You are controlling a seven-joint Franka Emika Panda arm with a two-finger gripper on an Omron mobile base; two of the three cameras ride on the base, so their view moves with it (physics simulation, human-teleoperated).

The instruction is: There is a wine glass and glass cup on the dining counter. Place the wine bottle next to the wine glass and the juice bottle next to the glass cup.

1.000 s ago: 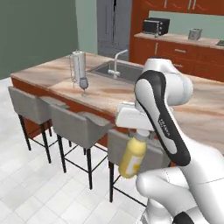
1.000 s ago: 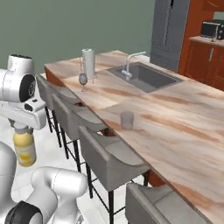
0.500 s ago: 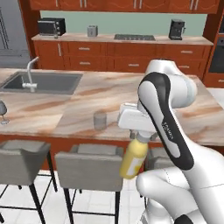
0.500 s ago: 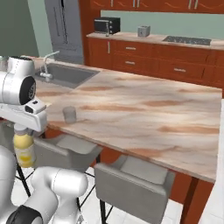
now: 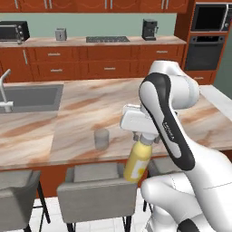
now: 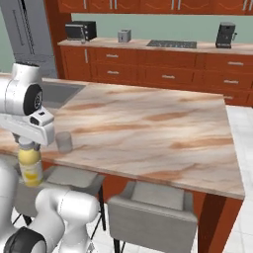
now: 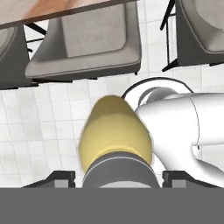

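My gripper [image 5: 144,138] is shut on the neck of the juice bottle [image 5: 137,162], a plump yellow bottle hanging below the hand, just off the near edge of the dining counter [image 5: 90,106]. The right base view shows the same juice bottle [image 6: 30,166] under the gripper [image 6: 28,145]. In the hand view the juice bottle [image 7: 114,131] sits in the gripper [image 7: 117,177], over floor tiles. The glass cup [image 5: 102,138] stands near the counter's front edge, left of the bottle. From the right the glass cup [image 6: 63,142] is just beyond the hand. The wine glass and wine bottle are out of view.
Grey stools [image 5: 97,186] line the near side of the counter, below the bottle, and another stool [image 6: 153,210] stands further right. A dark sink [image 5: 27,97] with a faucet [image 5: 4,90] is set in the counter's left end. A wall oven [image 5: 208,41] is at the back right.
The whole scene has slid left as the base turned to the right; the sink is now at the left edge. The gripper still holds the juice bottle in the same pose.
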